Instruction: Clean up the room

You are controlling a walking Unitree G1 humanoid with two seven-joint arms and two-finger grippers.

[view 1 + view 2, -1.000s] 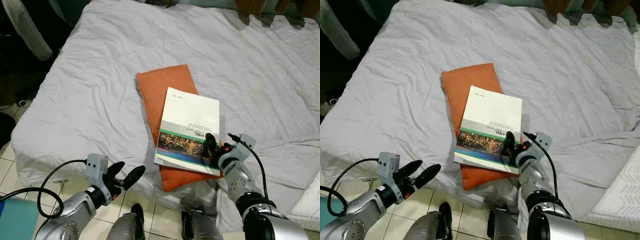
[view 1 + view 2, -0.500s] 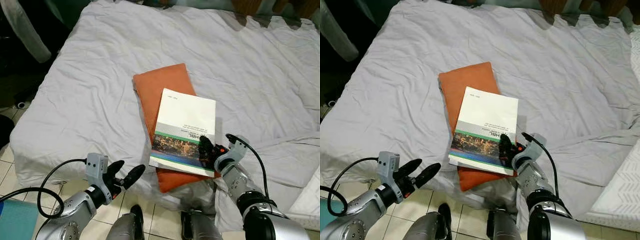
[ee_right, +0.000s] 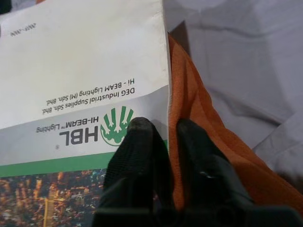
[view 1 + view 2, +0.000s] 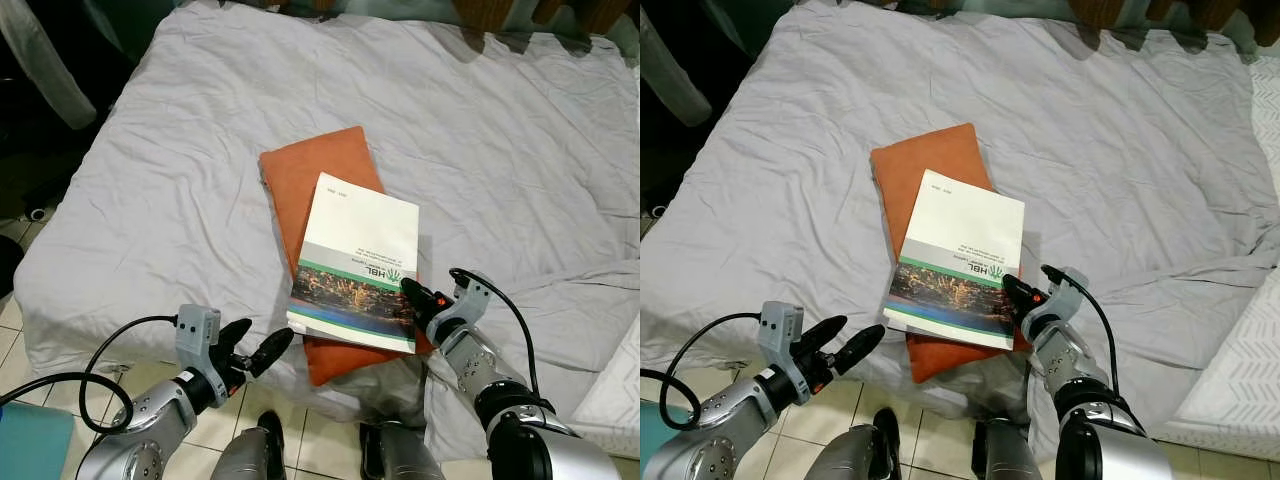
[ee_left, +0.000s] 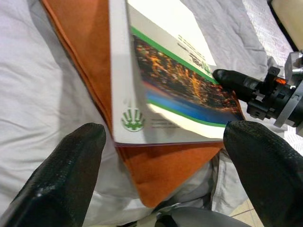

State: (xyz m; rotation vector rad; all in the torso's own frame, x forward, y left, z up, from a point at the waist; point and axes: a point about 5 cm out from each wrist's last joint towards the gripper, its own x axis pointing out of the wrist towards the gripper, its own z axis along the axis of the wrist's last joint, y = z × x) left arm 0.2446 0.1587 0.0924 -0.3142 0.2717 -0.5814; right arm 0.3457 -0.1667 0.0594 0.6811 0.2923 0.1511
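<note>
book [image 4: 357, 264]: glossy paper | pillow [image 4: 322, 170]: matt cloth (orange) | sheet [image 4: 180, 180]: creased cloth

The head views are evenly and softly lit from above, and the grey bedsheet [image 4: 200, 170] is clear, with gentle shadows in its wrinkles and no glare; only the corner at 10 o'clock falls into deep dark. The book [image 4: 355, 265] throws a short soft shadow toward 3 o'clock. In the wrist views the near black fingers [image 5: 61, 179] are large and a little out of focus, while the book's print stays sharp.
</note>
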